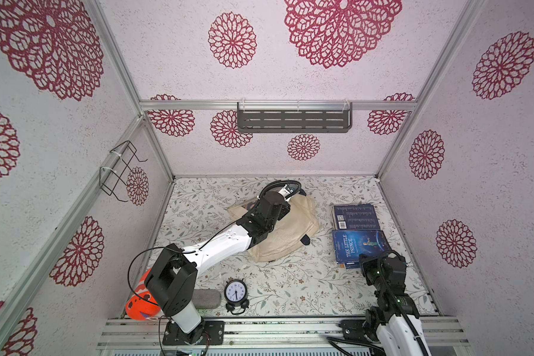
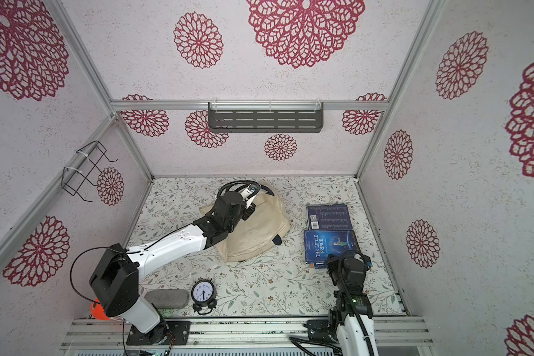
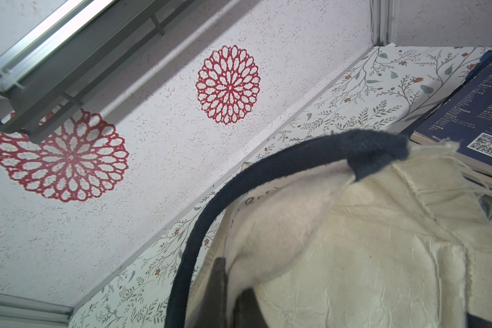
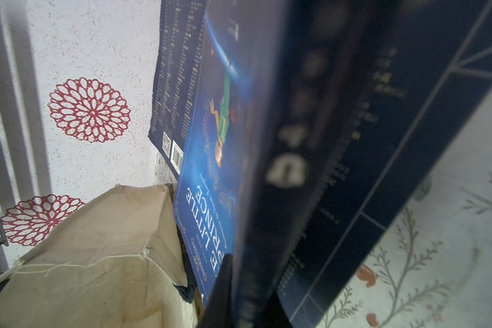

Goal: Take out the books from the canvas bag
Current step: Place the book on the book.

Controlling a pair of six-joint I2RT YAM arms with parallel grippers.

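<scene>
The cream canvas bag (image 1: 293, 228) (image 2: 259, 234) lies slumped mid-table. My left gripper (image 3: 233, 298) is shut on the bag's cream rim at its far end (image 1: 290, 191), beside the navy handle (image 3: 267, 176). Two navy books lie flat to the bag's right in both top views. One is back cover up (image 1: 355, 217) (image 2: 329, 217), and the other is a blue "The Little Prince" (image 1: 359, 246) (image 2: 330, 245). My right gripper (image 4: 247, 301) is shut on the near, spine edge of the blue book. My wrist (image 1: 379, 268) hides only a corner of that book from above.
A black alarm clock (image 1: 235, 292) and a grey felt case (image 1: 208, 299) sit near the front edge. An orange object (image 1: 139, 305) lies behind my left arm's base. A slotted shelf (image 1: 293, 121) hangs on the back wall, a wire rack (image 1: 121, 171) on the left wall.
</scene>
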